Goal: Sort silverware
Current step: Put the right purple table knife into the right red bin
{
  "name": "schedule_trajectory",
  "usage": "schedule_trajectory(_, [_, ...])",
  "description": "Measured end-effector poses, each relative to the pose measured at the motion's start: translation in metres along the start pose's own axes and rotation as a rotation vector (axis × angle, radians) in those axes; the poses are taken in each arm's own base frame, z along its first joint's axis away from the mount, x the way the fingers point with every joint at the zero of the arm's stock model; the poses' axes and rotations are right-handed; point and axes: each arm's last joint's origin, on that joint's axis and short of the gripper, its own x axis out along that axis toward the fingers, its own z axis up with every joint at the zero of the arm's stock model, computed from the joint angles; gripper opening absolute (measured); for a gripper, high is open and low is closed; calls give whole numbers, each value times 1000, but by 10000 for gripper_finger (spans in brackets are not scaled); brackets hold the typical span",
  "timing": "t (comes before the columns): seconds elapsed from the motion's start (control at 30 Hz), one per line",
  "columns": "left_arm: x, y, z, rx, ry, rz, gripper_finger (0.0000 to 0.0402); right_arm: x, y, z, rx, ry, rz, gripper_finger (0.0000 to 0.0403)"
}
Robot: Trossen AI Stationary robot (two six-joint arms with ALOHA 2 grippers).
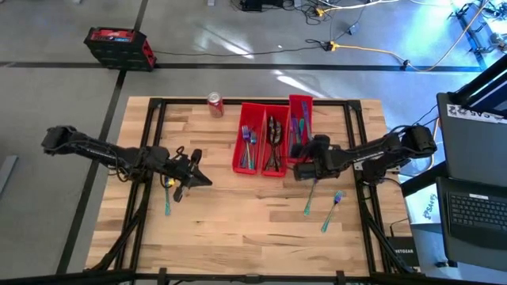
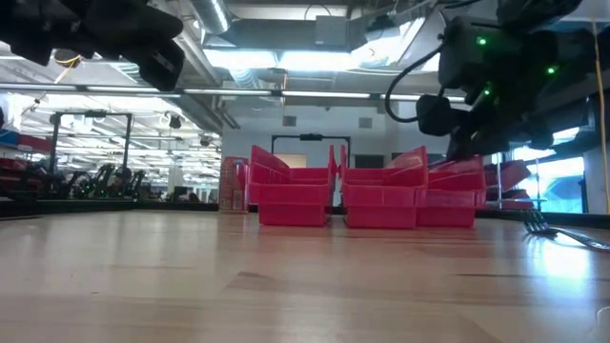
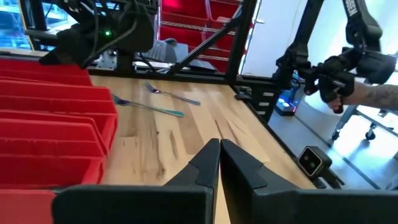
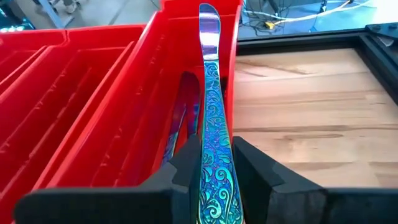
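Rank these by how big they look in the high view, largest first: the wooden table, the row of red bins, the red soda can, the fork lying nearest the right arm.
1. Wooden table
2. Row of red bins
3. Fork, long but very slim
4. Red soda can, short but thicker; it and the fork cover about the same area, so their order is unsure.

We are seeing three long red bins (image 1: 275, 139) sitting side by side on the wooden table (image 1: 238, 214), a red soda can (image 1: 215, 104) standing just beside them, and a red-and-black case (image 1: 120, 46) resting on the floor (well apart from the table).
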Motion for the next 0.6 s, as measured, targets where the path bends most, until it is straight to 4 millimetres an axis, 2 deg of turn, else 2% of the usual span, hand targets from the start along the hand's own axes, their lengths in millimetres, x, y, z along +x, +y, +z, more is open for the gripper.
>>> schedule_trajectory(0.6, [-2, 11, 0, 41, 9, -15, 0, -4, 28, 32, 40, 35, 8, 55])
